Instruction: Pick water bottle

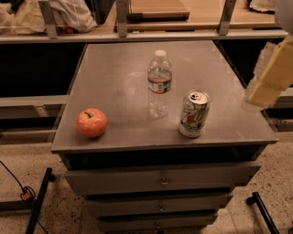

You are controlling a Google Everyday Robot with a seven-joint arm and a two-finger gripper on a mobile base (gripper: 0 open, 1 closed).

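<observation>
Camera view gives us the gripper (263,87) at the far right edge, a pale cream, blurred shape slanting down from the upper right corner. It hangs in the air over the right rim of the cabinet top (114,73), touching nothing we can see. We cannot tell whether it is spread or pressed together. It holds nothing that we can make out.

Nearest to it, to its left, stands the soda can (194,113), silver and green, upright near the front right part of the grey surface, its pull tab on top. Just beside the can, further left and a little further back, we find the water bottle (160,84): clear, ribbed, upright, with a white cap and a red, white and blue label band, taller than the can. It stands about mid-surface, apart from the can and well apart from the gripper.

Well to the left, near the front left corner, a red-orange apple (91,122) rests with its stem up.

Below the top we see stacked grey drawers (160,180) with small knobs. Behind the cabinet runs a shelf rail (137,34), with a wooden board (158,9) and a pale crumpled bag (68,13) above it. A black cable (13,180) trails over the speckled floor (274,173) at lower left.
</observation>
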